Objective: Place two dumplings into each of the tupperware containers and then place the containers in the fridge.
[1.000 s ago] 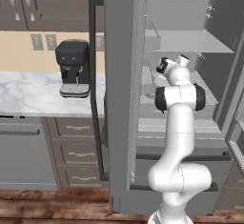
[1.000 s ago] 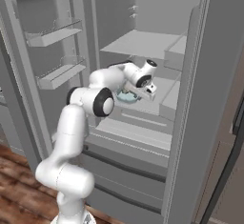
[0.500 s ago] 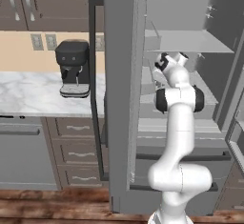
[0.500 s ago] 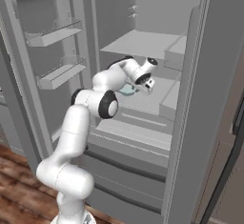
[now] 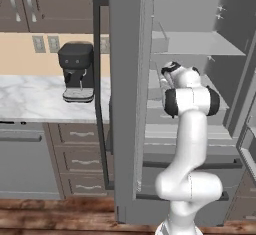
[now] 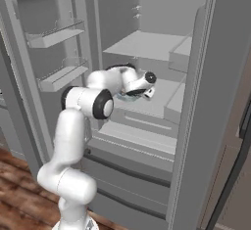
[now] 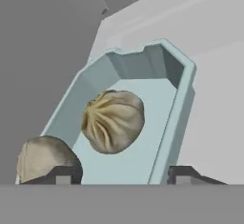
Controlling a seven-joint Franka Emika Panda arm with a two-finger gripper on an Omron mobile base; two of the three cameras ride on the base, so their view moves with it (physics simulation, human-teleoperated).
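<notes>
Two dumplings lie inside one pale-blue tupperware container [image 7: 167, 99] that sits on a pale shelf [image 6: 162, 97] in the open fridge [image 6: 196, 126]: one dumpling [image 7: 113, 121] is near the middle of the tray floor, and the other dumpling [image 7: 45, 160] is at the near end, just behind the left finger tip. In the hand view the gripper [image 7: 124, 176] has its two tips apart, the left one over the container's inside and the right one just outside its right wall, and I cannot tell if they touch its walls. From the right base view the white arm reaches into the fridge at the middle shelf level, with the container [image 6: 126, 96] partly hidden under the hand.
</notes>
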